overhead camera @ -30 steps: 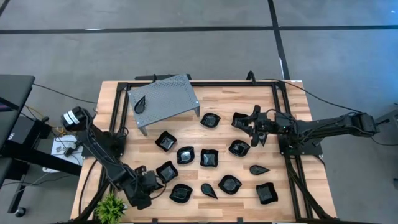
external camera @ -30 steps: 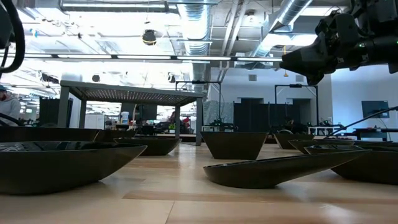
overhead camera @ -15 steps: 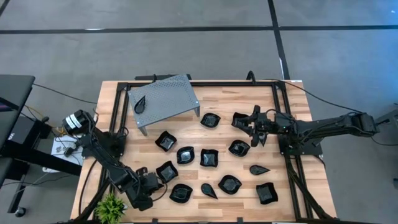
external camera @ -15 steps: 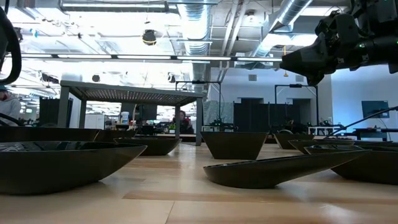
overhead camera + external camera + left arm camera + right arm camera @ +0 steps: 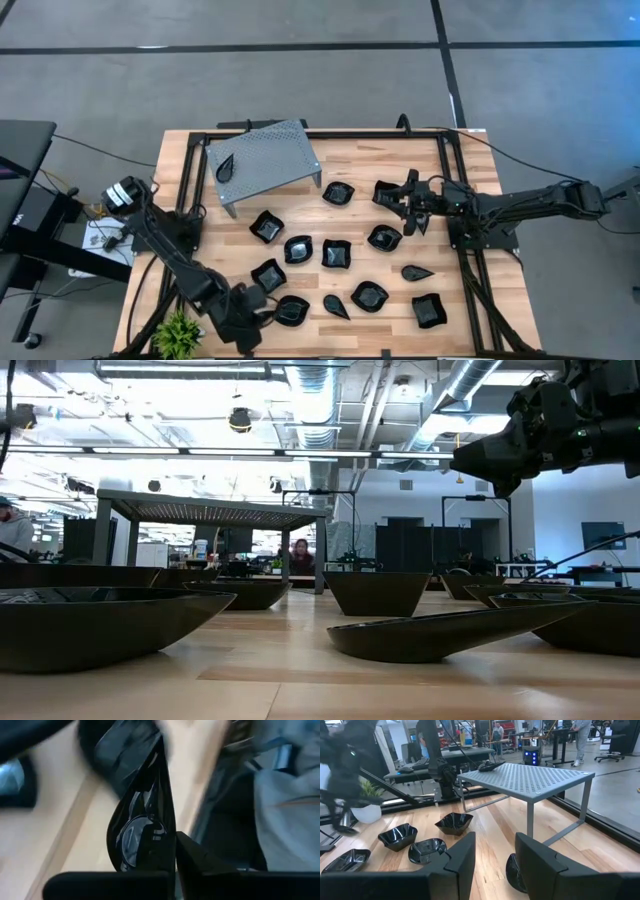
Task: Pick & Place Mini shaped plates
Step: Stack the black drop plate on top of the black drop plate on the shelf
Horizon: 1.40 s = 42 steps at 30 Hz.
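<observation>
Several glossy black mini shaped plates (image 5: 336, 252) lie on their bases across the wooden table (image 5: 400, 150). One teardrop plate (image 5: 226, 168) rests on the grey perforated stand (image 5: 265, 160). My left gripper (image 5: 256, 312) is near the table's near edge, left of the middle, shut on a black plate (image 5: 140, 835) that the gripper mostly hides in the high view. My right gripper (image 5: 408, 200) hangs level over the far right part of the table, open, beside a plate (image 5: 385, 190). Nothing is between its fingers (image 5: 492, 855). My left gripper pinches the plate's rim (image 5: 169, 851) between its two fingers (image 5: 200, 865). The fingers slant down from the table's left. The plate stands steeply on edge in the hold, its glossy hollow side turned to one finger, and shows above the blurred wood.
Black frame rails (image 5: 190, 200) run along the table's left and right sides. A small green plant (image 5: 178, 332) stands at the near left corner. The stand takes the far left. People show in the room beyond the table (image 5: 298, 555).
My left arm has swung toward the table's near edge and a little to the right, and its gripper has risen. In the low view the arm has drawn out of the picture's left side. My right arm has kept still.
</observation>
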Motion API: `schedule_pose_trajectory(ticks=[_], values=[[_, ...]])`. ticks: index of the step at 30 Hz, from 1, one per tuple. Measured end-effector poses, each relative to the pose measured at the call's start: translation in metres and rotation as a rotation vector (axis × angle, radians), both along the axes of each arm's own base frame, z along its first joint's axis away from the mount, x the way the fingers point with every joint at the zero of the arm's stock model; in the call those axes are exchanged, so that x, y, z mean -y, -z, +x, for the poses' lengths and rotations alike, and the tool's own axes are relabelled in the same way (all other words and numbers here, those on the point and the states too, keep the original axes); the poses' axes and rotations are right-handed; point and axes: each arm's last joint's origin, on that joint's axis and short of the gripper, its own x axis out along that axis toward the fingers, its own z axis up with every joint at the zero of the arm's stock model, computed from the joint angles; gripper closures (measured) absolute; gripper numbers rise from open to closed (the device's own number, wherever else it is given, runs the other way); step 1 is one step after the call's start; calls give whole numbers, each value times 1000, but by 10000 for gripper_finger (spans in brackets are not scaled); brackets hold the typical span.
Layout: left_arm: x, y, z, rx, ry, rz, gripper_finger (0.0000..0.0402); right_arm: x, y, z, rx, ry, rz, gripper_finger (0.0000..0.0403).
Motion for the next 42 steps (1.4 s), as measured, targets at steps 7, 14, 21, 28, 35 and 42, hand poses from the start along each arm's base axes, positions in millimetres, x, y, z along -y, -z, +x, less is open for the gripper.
schedule_pose_trajectory(ticks=[7,14,21,28,35,42], values=[[-40,-34,32,154,-17,174,398,0,-3,0,34,2,-3,269],[-134,-76,37,157,-195,349,398,0,-13,0,129,0,-12,266],[-206,-127,7,315,-495,506,398,0,-11,0,110,0,-10,269],[-244,-137,-30,224,-695,580,398,0,-5,0,55,-2,-4,270],[-268,-122,-55,-70,-784,631,398,-2,0,0,-1,-15,3,269],[-282,-110,-57,-184,-840,607,398,-5,-1,1,8,-37,2,269]])
